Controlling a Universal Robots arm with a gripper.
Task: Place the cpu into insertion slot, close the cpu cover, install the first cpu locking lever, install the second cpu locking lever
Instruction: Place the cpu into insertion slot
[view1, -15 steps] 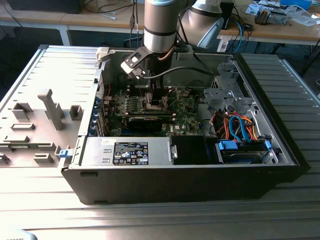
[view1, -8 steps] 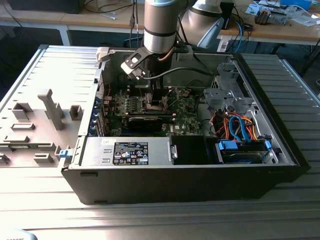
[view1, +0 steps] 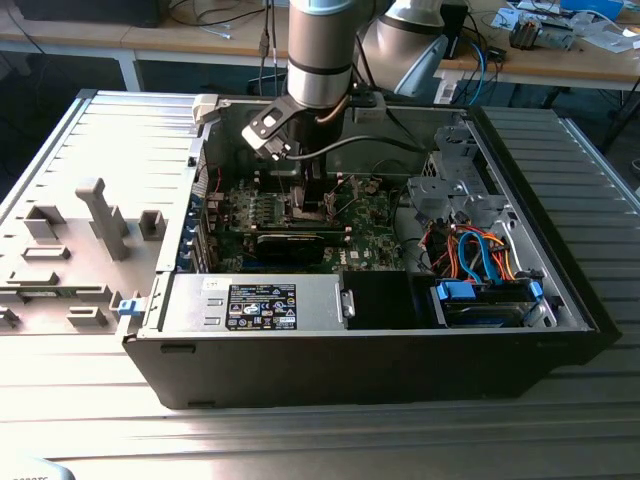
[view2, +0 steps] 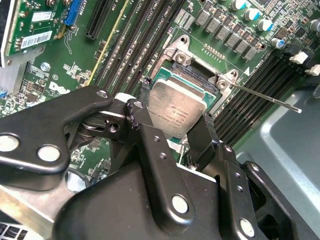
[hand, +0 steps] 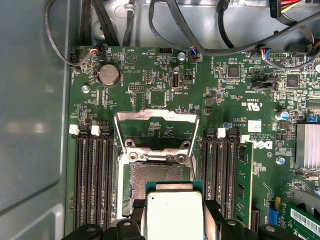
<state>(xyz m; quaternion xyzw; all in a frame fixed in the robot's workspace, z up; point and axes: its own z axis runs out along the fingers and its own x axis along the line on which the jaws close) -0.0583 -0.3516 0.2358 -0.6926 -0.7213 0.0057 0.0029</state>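
My gripper (view2: 176, 106) (hand: 173, 223) is shut on the cpu (view2: 175, 112) (hand: 172, 215), a flat square chip with a silvery top and green rim, held by two opposite edges between the black fingers (view2: 145, 95). It hangs over the near part of the insertion slot (hand: 156, 176) (view2: 201, 71), a dark square recess with a silver rim on the green motherboard (hand: 235, 95). Whether it touches the slot I cannot tell. The cpu cover (hand: 156, 120) stands swung open on the slot's far side. A thin metal lever (view2: 265, 98) sticks out beside the slot. In the exterior view the gripper (view1: 312, 205) reaches down into the case.
Black memory slots (hand: 92, 175) (hand: 220, 170) flank the socket. The open computer case (view1: 560, 290) also holds a labelled power supply (view1: 262, 305), a blue drive cage (view1: 485, 300) and orange and blue cables (view1: 470, 250). Cable loops (hand: 165, 30) run along the board's far edge.
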